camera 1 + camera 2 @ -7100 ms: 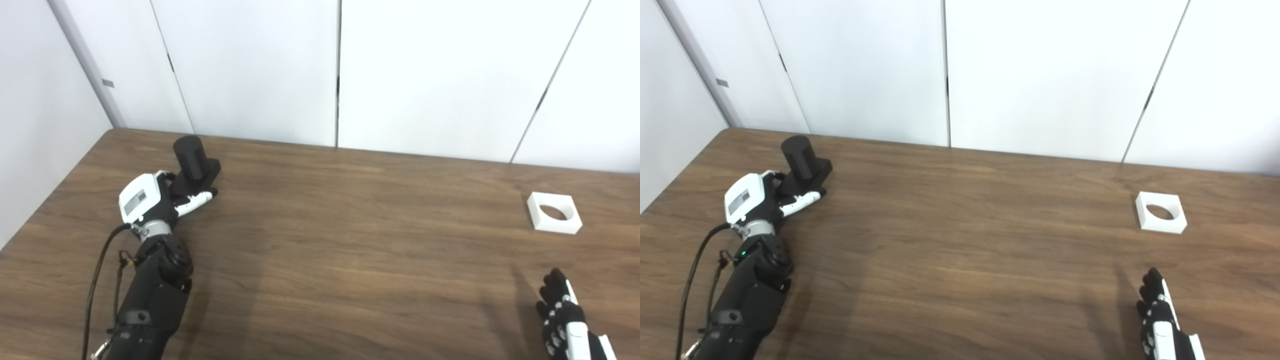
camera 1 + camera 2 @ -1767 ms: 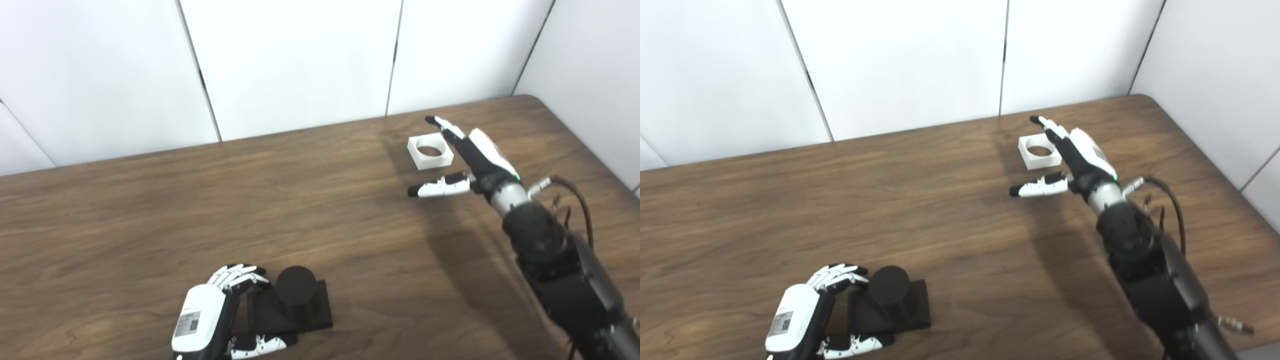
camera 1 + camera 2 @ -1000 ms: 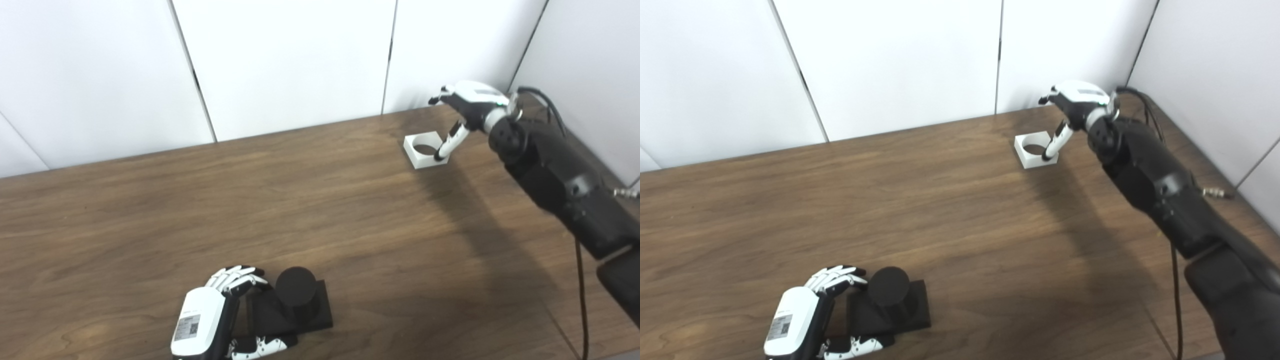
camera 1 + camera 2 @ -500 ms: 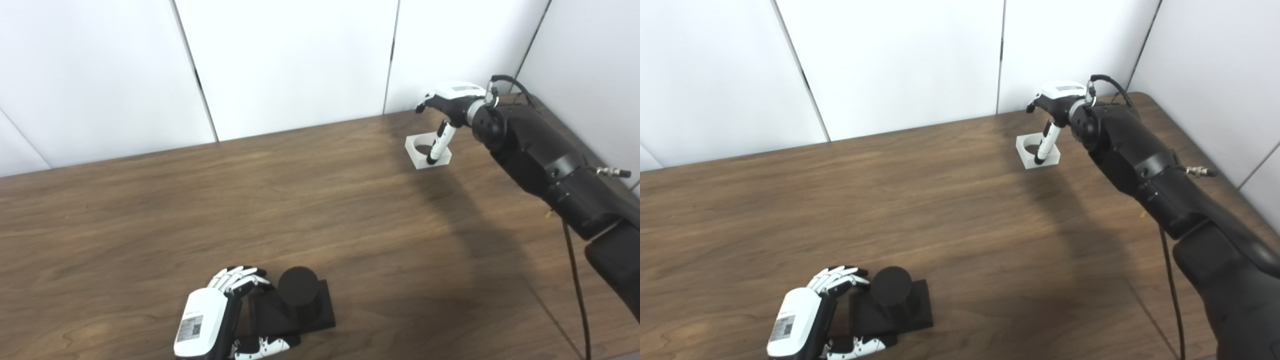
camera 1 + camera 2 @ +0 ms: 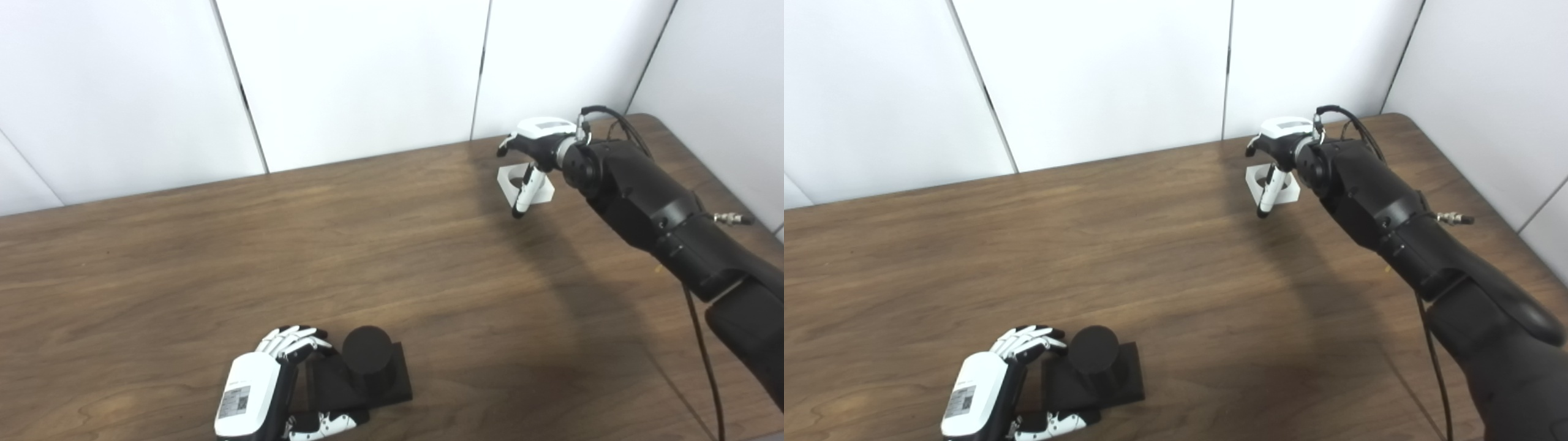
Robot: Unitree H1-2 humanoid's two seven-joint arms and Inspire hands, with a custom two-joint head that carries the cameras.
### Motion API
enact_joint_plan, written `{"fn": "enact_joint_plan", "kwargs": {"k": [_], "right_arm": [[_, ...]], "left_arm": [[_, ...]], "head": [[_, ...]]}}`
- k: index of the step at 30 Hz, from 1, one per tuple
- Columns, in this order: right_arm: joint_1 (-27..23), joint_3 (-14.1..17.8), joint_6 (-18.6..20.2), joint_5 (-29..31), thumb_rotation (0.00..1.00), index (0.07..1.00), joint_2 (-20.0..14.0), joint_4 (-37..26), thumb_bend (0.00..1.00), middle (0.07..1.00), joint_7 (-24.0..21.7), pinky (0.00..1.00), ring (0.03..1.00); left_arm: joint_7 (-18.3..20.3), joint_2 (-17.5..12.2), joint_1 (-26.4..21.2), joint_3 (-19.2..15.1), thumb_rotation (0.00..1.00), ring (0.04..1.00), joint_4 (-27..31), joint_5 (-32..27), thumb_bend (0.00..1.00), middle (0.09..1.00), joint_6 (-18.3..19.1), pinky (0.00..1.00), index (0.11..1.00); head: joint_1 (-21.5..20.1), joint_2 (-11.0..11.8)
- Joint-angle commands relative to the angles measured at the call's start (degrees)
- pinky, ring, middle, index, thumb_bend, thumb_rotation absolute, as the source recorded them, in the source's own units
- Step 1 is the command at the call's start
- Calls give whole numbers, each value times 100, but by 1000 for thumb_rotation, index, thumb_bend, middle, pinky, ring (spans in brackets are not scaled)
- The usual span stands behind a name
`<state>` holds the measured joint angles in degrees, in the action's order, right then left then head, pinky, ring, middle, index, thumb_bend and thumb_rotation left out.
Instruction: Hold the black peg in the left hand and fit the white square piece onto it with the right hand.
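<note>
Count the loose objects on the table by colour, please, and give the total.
Black: 1, the black peg on its square base.
White: 1, the white square piece with a round hole.
Total: 2.

A brown wood-grain table [image 5: 184, 257] is set into a corner. It is enclosed behind and at the right by plain white wall panels [image 5: 355, 73], divided by dark vertical seams [image 5: 479, 67]. Soft shadows are cast across the tabletop.

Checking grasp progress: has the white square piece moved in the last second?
No. The white square piece sits by the same wall seam, under the right hand.
</note>
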<state>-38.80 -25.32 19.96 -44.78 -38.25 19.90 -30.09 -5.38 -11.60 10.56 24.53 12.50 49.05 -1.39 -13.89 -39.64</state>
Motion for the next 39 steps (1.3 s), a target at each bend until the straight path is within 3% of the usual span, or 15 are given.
{"fn": "enact_joint_plan", "kwargs": {"k": [1, 22, 34, 39], "right_arm": [[-298, 43, 15, -162, 241, 863, -94, -25, 996, 973, 48, 1000, 1000], [-366, 25, -121, -331, 241, 839, -65, 437, 963, 960, 251, 990, 1000], [-338, 15, -259, -338, 152, 792, -82, 515, 853, 923, 401, 950, 998], [-297, 53, -401, -313, 150, 717, -122, 496, 854, 891, 497, 933, 977]], "left_arm": [[354, -33, 141, 106, 44, 823, -92, 47, 517, 763, 93, 853, 487], [310, -53, 172, 100, 44, 826, -42, 62, 517, 761, 56, 856, 487], [330, -56, 166, 87, 44, 826, -9, 67, 518, 759, 79, 857, 487], [341, -57, 166, 81, 45, 827, -13, 66, 518, 760, 89, 859, 487]], "head": [[9, -7], [10, -64], [-3, -81], [-13, -79]]}}
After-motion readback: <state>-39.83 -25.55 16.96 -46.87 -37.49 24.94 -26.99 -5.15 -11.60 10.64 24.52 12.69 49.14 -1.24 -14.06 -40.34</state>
